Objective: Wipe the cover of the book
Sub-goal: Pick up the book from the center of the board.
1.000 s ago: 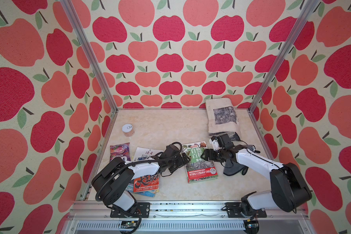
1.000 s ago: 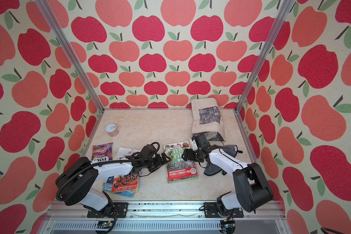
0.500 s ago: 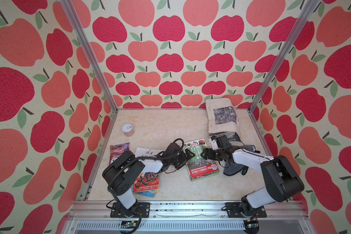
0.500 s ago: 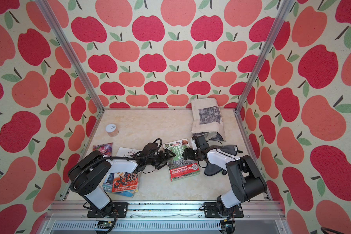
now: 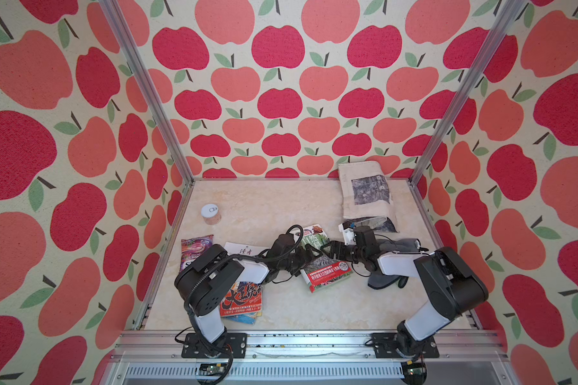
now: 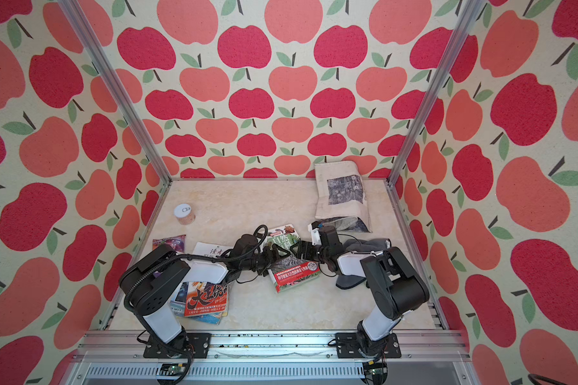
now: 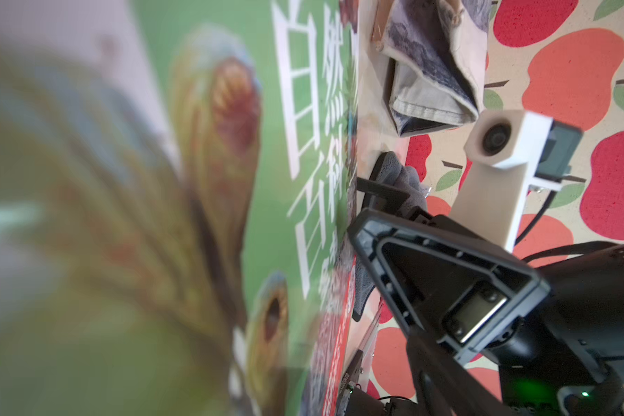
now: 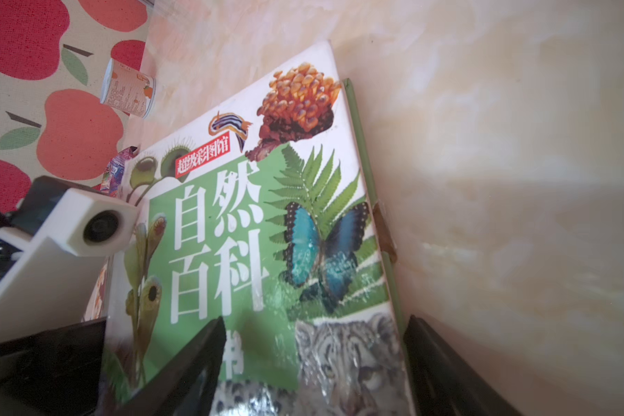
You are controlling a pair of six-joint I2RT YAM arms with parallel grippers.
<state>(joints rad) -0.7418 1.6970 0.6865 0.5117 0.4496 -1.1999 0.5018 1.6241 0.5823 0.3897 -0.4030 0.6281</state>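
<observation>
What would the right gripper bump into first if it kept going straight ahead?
Most likely the green book: the right gripper has one finger over its cover, the other beside its edge. The left gripper faces it just beyond, though depth is unclear.

Left gripper (image 5: pixel 308 256) low at book (image 5: pixel 331 277) left edge, jaw gap unclear. Right gripper (image 5: pixel 329 248) straddles the opposite edge, jaws apart.

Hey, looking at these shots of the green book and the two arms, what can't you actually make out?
- Green book: near half of the cover blurred in the left wrist view, too close to the lens.
- Left hand: open or shut unclear in both top views, small and dark.
- Grey cloth: middle hidden under the right arm in both top views.
</observation>
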